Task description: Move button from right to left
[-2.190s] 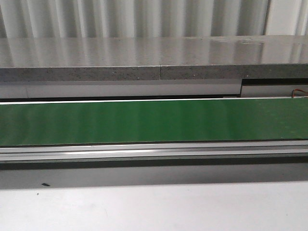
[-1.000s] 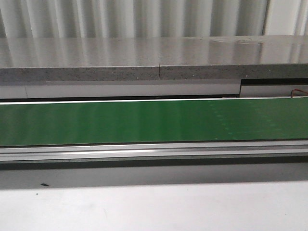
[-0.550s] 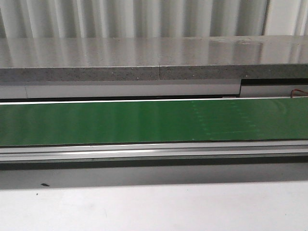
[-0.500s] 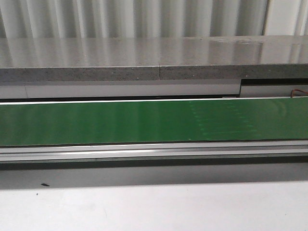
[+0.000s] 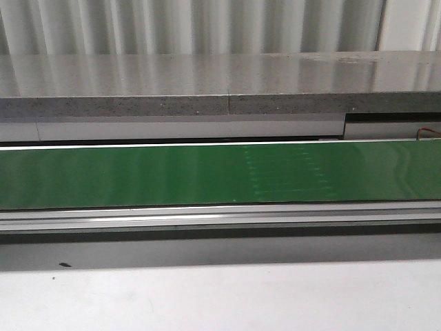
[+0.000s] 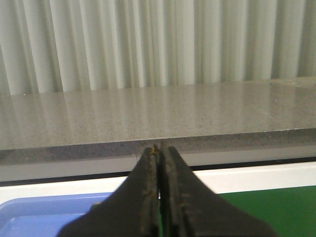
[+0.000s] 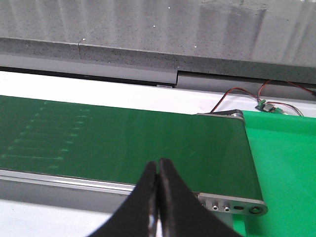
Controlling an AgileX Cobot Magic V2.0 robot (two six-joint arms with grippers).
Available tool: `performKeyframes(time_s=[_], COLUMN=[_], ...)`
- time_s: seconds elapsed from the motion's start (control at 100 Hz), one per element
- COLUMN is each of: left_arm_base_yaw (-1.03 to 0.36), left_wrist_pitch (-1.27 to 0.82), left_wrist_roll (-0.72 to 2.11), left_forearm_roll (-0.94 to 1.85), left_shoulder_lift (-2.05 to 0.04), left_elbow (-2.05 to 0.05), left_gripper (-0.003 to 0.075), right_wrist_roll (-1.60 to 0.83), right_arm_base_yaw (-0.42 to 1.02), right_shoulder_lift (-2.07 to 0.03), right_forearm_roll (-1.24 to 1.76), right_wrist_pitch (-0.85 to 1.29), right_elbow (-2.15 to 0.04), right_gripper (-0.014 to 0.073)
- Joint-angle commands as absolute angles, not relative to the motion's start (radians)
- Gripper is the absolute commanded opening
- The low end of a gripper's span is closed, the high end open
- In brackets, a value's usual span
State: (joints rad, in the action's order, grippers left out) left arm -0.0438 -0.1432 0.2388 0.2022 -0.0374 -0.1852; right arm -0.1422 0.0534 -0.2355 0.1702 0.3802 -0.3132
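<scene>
Belt running, no button in sight yet.

Your green conveyor belt [image 5: 138, 176] is moving: its faint stitched patch [image 5: 286, 172] has slid from near the right end toward the middle over the last second, so whatever arrives should come from the right. The button shows in none of your three views. Your left gripper [image 6: 159, 163] and right gripper [image 7: 157, 173] both sit with jaws pressed together, holding nothing; a blue tray [image 6: 44, 217] waits by the left one.

Corrugated pale wall [image 5: 207, 24], speckled grey stone ledge [image 5: 172, 86]
</scene>
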Motion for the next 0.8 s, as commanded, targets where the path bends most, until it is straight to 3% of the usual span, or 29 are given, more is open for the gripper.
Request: performKeyframes(time_s=[0.0,0.15,0.29,0.5,0.79], left_arm_base_yaw=[-0.052,-0.050,-0.050,-0.050,-0.050], left_wrist_pitch=[-0.057,-0.053,-0.057,-0.052,-0.126], left_wrist_roll=[0.236,0.209,0.000,0.006,0.008], left_forearm_roll=[0.210,0.160,-0.010,-0.012,-0.016], left_shoulder_lift=[-0.009,0.037,0.035,0.035,0.035], left_elbow=[-0.191,-0.135,-0.077,0.044,0.042], left_gripper=[-0.0021,-0.0021,-0.0021,-0.0021,-0.0021], right_wrist_roll=[-0.151,-0.151,-0.151,-0.151,-0.151], right_arm_base_yaw=[0.056,0.056,0.056,0.056,0.056], right_shoulder_lift=[-0.245,-0.245,-0.245,-0.245,-0.245], right_forearm_roll=[0.172,0.172,0.172,0.172,0.172], right_wrist_pitch=[0.302,0.302,0.302,0.302,0.302], right_elbow=[-0.340,-0.340,-0.340,-0.340,-0.340], right_gripper=[-0.0067,-0.0067,-0.0067,-0.0067,-0.0067])
